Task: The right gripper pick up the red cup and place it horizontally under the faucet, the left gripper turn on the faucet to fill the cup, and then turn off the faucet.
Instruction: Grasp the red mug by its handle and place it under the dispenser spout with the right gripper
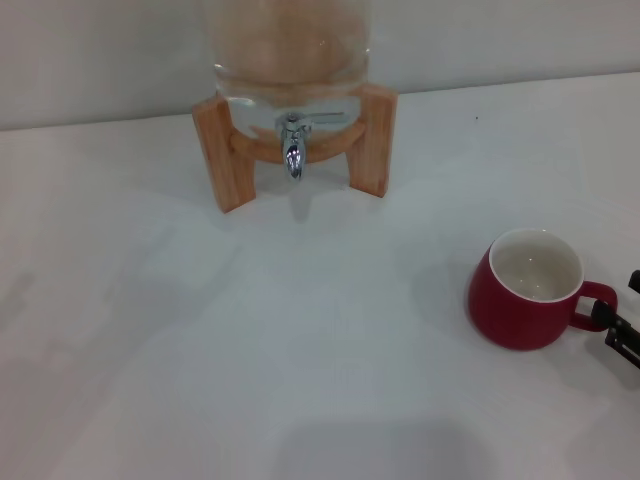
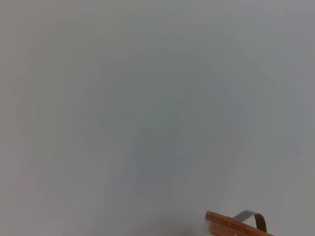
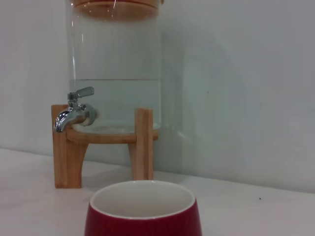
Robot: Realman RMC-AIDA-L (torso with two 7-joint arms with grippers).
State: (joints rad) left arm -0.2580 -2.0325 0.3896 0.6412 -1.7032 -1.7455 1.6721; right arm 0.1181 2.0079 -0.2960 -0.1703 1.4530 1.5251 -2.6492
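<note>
Head view, left to right. A white bench (image 1: 150,350) carries everything shown. Toward its far edge, left of centre, a wooden stand (image 1: 222,150) with pale upright legs holds a clear glass dispenser jar (image 1: 290,50), whose lower part contains clear liquid. The faucet (image 1: 293,150), a small shiny chrome spigot, protrudes from the jar's base between the two front legs and points down toward the bench; its lever lies across the top of the spout. The bench surface directly beneath the spout is bare.

Near the right edge of the bench, well apart from the stand, the red cup (image 1: 525,290) stands upright. It is a small rounded mug, dark red outside with faint vertical ribbing, off-white and empty inside, with a red loop handle turned toward the right edge. At that edge only black parts of the right gripper (image 1: 622,325) enter the frame, touching or just beside the handle; whether its fingers hold the handle or stand apart from it cannot be told.

Right wrist view. The cup's rim (image 3: 142,206) fills the foreground, with the stand (image 3: 142,142), the jar (image 3: 115,64) and the faucet (image 3: 74,113) beyond it.

Left wrist view. Only a plain pale surface and a small wooden piece (image 2: 231,226) at one corner are visible; the left gripper itself is out of sight.
</note>
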